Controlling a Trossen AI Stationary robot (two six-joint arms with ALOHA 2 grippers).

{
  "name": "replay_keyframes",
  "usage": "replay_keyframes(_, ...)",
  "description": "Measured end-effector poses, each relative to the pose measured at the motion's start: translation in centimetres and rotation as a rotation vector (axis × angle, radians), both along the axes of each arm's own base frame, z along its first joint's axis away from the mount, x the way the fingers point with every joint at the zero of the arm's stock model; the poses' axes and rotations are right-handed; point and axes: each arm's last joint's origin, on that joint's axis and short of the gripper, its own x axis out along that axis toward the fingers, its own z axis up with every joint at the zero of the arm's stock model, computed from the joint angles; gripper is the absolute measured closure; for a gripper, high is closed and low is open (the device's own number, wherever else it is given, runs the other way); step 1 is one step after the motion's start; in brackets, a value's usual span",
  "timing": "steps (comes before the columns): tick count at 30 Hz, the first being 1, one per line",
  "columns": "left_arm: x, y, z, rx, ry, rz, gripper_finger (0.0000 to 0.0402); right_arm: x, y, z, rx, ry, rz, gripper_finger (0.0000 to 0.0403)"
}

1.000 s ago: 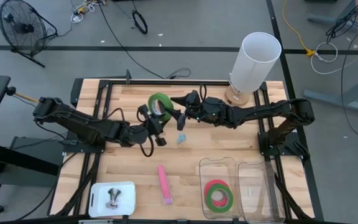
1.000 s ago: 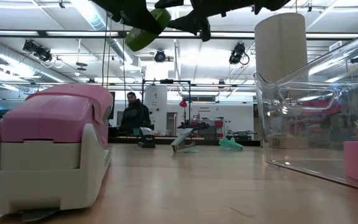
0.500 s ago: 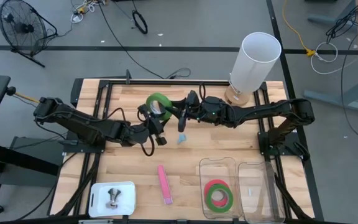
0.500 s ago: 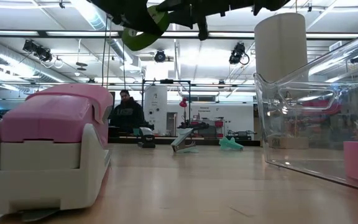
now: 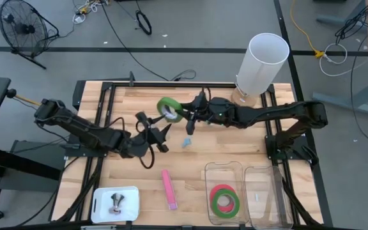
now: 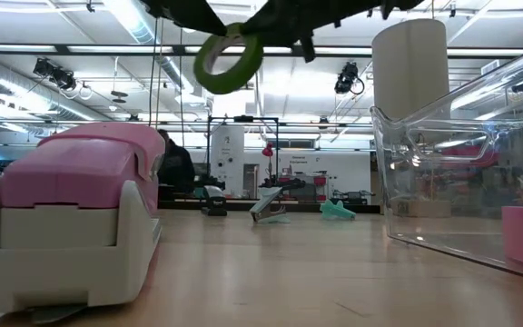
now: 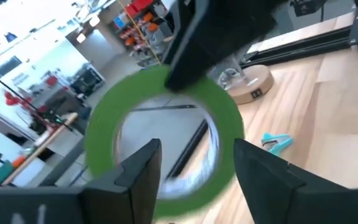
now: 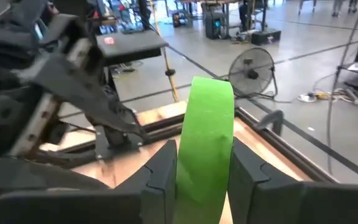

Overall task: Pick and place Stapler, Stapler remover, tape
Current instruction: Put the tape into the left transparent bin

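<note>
since a second ago the green tape roll point(image 5: 169, 109) passes from the left gripper point(image 5: 157, 132), whose jaws now stand apart and drawn back, to the right gripper point(image 5: 185, 116), jaws pinching its band above the bench point(image 5: 222, 147). next, likely, the clear bin point(image 5: 223, 193).

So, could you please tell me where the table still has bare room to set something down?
Free: the wood left of the pink stapler, above the white tray, and the strip between the clear bins and the right arm. Crowded: mid-table, where the right gripper holds the green tape beside the left gripper.
</note>
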Motion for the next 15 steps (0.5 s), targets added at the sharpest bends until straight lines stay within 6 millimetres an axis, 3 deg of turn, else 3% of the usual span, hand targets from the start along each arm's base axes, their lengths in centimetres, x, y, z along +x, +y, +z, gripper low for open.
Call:
replay_keyframes(6, -1.0, -2.2, 0.1, 0.035, -0.003, -0.011, 0.0216, -4.1, 0.1, 1.9, 0.003, 0.158, -0.06, 0.0314)
replay_keyframes(15, -1.9, -4.1, 0.0, 0.004, -0.04, -0.07, 0.0219, -12.6, 3.8, 4.4, 0.159, 0.334, -0.082, 0.0314)
